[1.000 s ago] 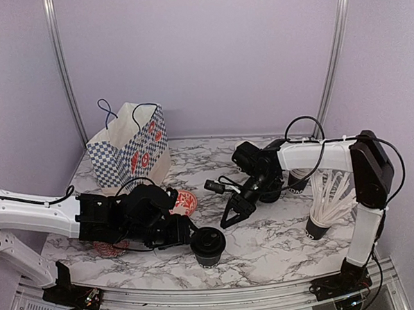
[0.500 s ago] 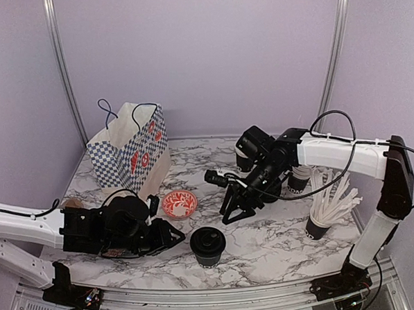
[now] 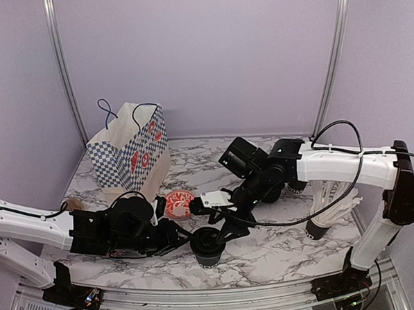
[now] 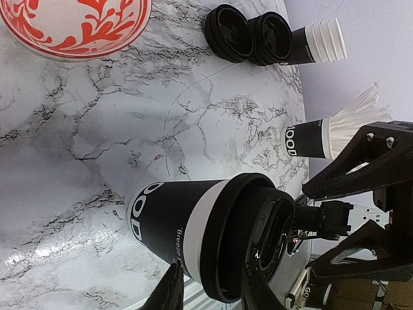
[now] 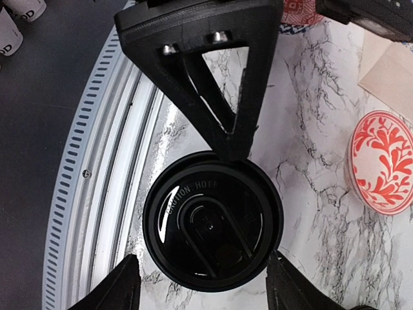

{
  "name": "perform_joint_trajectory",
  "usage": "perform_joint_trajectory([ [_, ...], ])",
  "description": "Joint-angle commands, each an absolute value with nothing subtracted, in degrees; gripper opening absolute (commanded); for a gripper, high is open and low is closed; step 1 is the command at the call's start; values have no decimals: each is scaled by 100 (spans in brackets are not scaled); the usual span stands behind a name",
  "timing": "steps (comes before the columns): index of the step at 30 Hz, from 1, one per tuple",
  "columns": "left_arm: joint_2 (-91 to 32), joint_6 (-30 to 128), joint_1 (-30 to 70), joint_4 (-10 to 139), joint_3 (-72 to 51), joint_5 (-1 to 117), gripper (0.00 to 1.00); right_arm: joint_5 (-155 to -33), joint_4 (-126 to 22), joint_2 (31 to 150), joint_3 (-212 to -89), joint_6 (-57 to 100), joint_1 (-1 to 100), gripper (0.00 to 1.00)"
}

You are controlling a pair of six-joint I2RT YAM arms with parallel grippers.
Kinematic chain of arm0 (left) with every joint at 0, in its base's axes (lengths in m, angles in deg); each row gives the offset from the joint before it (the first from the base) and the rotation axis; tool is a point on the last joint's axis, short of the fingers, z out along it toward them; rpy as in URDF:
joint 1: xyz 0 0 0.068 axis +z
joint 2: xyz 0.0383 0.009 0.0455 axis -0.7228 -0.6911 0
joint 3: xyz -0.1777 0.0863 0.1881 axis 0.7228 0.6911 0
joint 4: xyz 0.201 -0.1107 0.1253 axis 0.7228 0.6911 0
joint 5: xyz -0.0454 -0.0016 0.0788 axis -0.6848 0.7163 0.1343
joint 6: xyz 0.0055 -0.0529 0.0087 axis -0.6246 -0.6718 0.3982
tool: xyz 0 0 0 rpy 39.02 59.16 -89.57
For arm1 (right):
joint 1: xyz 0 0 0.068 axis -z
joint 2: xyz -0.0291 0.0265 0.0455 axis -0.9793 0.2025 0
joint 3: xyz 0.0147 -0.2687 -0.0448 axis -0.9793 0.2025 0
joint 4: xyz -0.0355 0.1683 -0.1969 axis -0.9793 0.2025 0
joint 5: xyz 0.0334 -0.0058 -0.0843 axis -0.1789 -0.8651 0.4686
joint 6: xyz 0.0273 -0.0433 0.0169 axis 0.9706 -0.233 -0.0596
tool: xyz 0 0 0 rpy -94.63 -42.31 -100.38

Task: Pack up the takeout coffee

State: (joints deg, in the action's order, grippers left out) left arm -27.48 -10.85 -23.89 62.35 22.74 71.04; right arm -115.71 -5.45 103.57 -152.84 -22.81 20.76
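One takeout coffee cup point(image 3: 207, 247), black with white lettering and a black lid, stands near the table's front edge. My left gripper point(image 3: 183, 238) is at its left side. In the left wrist view the cup point(image 4: 187, 226) lies just past the left gripper point(image 4: 214, 294), whose jaws are partly open, one tip by the white band, the other by the lid rim. My right gripper point(image 3: 225, 232) hovers over the cup. Seen from the right wrist, the lid point(image 5: 213, 223) sits between the wide-open fingers of the right gripper point(image 5: 206, 287), not touched by them.
A blue-checked paper bag point(image 3: 129, 149) stands open at the back left. A red patterned bowl point(image 3: 180, 203) lies just behind the cup. A cup full of white straws point(image 3: 328, 211) and stacked cups with lids point(image 4: 248, 39) are at the right. The slotted table rail point(image 5: 97, 161) runs beside the cup.
The right gripper swung from mid-table to above the lidded cup and opened wider. The left gripper narrowed, backed off to the left, then came back against the cup.
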Motion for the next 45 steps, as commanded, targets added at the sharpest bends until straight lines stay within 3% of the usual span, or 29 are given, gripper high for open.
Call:
perform_joint_trajectory([
  [1, -2883, -1089, -2342, 6071, 2252, 6965, 31, -11116, -829, 10446, -15256, -2321, 1906, 64],
  [15, -3127, -1118, -2275, 5792, 2328, 6721, 28, -10859, -967, 10636, -15090, -2293, 1776, 67],
  [27, -3278, -1188, -2232, 5393, 2487, 6448, 24, -10932, -1147, 10663, -14745, -2227, 1769, 57],
  [45, -3070, -1232, -2231, 5142, 2679, 6572, 23, -11013, -1220, 10465, -14815, -2095, 1804, 59],
])
